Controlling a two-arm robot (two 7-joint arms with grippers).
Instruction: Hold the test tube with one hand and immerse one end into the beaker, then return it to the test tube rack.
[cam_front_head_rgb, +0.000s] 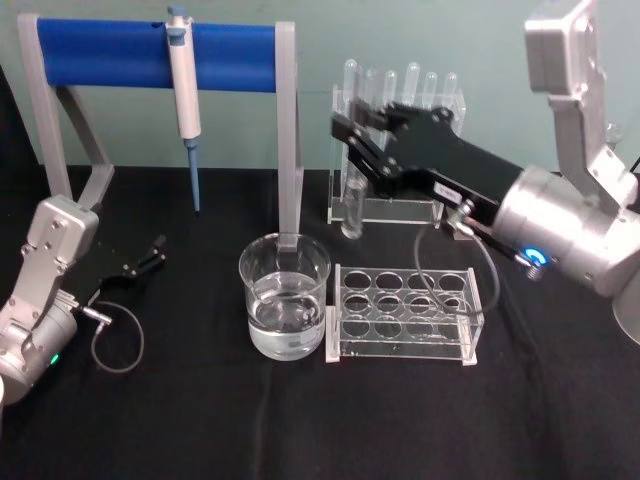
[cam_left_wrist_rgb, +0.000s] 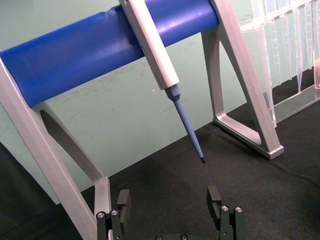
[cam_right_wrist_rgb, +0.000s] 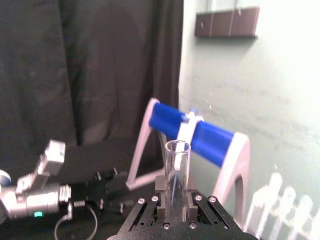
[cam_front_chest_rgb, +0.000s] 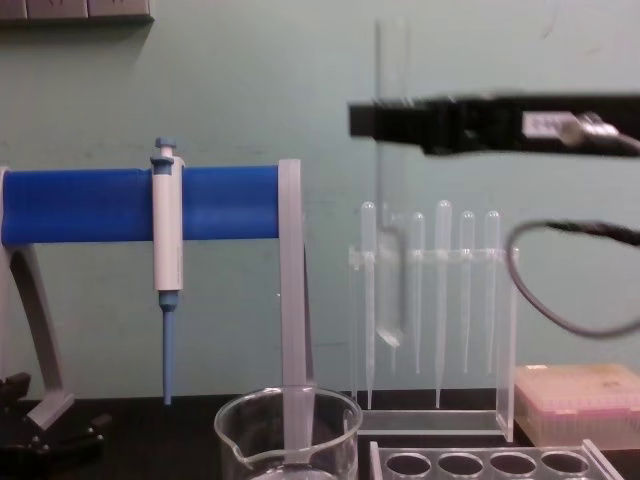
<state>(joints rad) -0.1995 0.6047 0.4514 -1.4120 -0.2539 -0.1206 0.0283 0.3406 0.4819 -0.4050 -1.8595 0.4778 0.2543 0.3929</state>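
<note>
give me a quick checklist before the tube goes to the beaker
1. Grip: right gripper shut on the tube - ok.
2. Tube upright, rim up, round end down - ok.
3. Tube raised well above table level in the chest view; whether its end is higher than the pipettes behind it - cannot tell.
4. Beaker upright, holding liquid - ok.
5. Path: beaker mouth uncovered; stand post right behind it, rack beside it - ok, tight.
6. Left gripper open, resting far left of the beaker - ok.
</note>
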